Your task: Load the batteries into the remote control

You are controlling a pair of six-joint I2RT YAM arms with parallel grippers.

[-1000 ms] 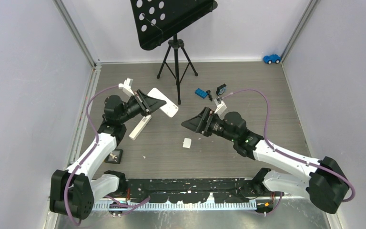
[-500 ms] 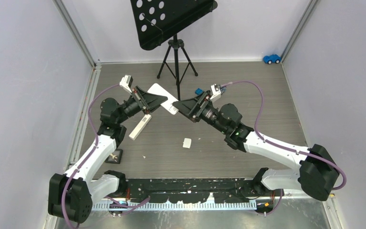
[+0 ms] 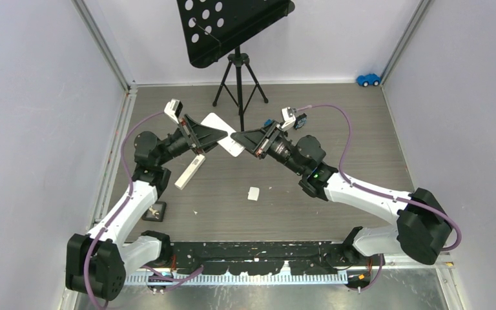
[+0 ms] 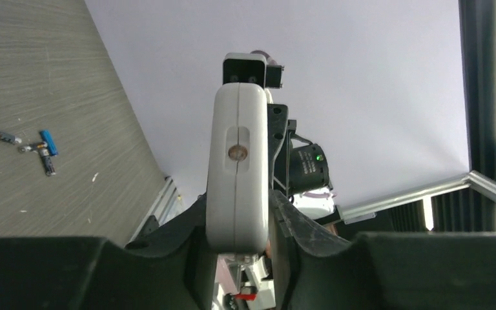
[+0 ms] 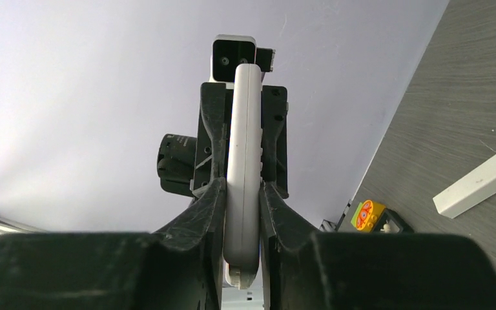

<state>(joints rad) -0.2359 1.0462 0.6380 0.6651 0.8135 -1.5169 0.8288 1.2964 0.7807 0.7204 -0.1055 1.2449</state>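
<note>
The white remote control [image 3: 214,121] hangs in the air between both grippers, above the table's back middle. My right gripper [image 3: 236,137] [image 5: 242,186] is shut on one end of the remote control [image 5: 245,129], both fingers pressed flat on its faces. From the other side my left gripper [image 3: 223,135] [image 4: 239,200] stands around the remote control [image 4: 239,161], open, with a slim gap beside one finger. Several batteries [image 4: 35,147], one of them blue, lie loose on the table in the left wrist view. The top view hides them behind my right arm.
A music stand tripod [image 3: 237,84] rises just behind the grippers. A long white bar [image 3: 190,171] [image 5: 481,187] and a small white piece [image 3: 253,193] lie on the table. A blue brick [image 3: 268,122], a black-and-blue block [image 3: 301,119], a blue toy car [image 3: 368,79] and a yellow brick [image 5: 369,215] are around.
My right gripper has swung left to the remote control and shut on its free end. My left gripper has loosened its hold on the remote control.
</note>
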